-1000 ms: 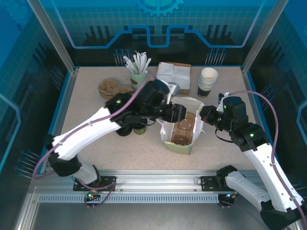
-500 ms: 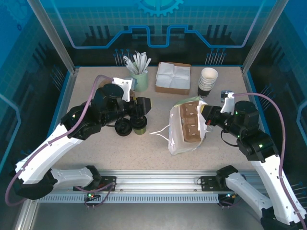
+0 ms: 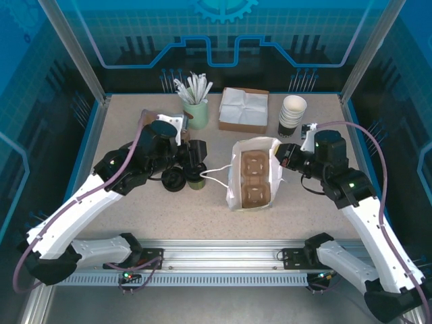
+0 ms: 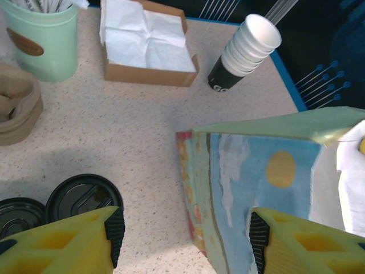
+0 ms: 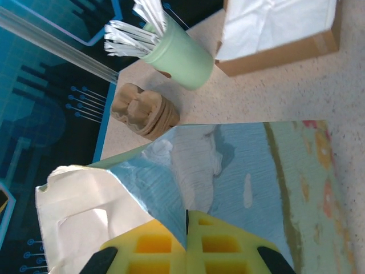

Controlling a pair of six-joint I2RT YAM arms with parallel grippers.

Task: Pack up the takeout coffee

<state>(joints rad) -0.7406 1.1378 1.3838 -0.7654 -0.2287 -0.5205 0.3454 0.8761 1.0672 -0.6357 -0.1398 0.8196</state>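
Plainly, the white paper bag (image 3: 234, 177) stood upright and open-mouthed on the speckled table (image 3: 162, 219), and everything else sat around it. Inside the bag lay a brown cup carrier (image 3: 254, 177), its two round wells showing and nothing in them.

The right gripper (image 5: 186, 225) was at the bag's rim on the right arm's side. Its yellow fingers (image 5: 151, 245) were pressed together with the paper edge pinched between them.

The takeout coffee (image 3: 196, 181) stood outside the bag, on the left arm's side, near the bag's looped handle (image 3: 214, 177) but apart from it. The cup was upright with its black lid on. A second black lid (image 3: 173, 179) sat just beside the cup, farther from the bag.

The left gripper (image 4: 183, 231) hung near the coffee with its jaws spread wide and nothing between them. In the left wrist view one finger (image 4: 74, 240) overlapped the edge of the coffee's lid. It was not touching the lid.

Beyond the bag, at the table's far edge, stood a stack of lidless cups (image 3: 291, 115), a box of white napkins (image 3: 244, 109) and a pale green holder of wrapped sticks (image 3: 196, 111).
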